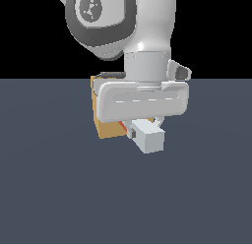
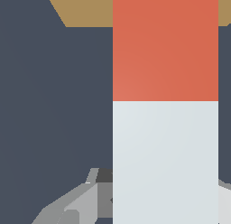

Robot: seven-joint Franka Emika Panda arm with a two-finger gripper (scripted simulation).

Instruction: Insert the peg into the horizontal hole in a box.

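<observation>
Furthest to the exterior view's left sits the box [image 1: 106,122], a tan cube on the dark worktop [image 1: 59,189], mostly hidden behind my own wrist and hand. In the wrist view only a strip of its tan front face shows, on the far side of the peg.

Next comes the peg [image 1: 147,136], held level in my gripper [image 1: 142,127]. Its pale grey end faces the exterior camera and its red-orange end [image 2: 165,47] points away toward the box. My jaws are closed on the pale part, with one finger [image 2: 72,205] visible beside it. How firmly they pinch I cannot tell.

The hole itself is out of sight in both views, covered by my hand in one and by the peg in the other. That is my main worry: I judge the red tip to be at or very near the box face, but I cannot confirm it is lined up with the opening. If the peg sits a little high, low or to one side, pushing on would jam the tip against the face and shove the cube along the worktop. If the peg is slightly yawed, it could wedge partway in, since the opening is likely to leave little slack. A slack grip would let the bar slide back through my jaws under that push.
</observation>
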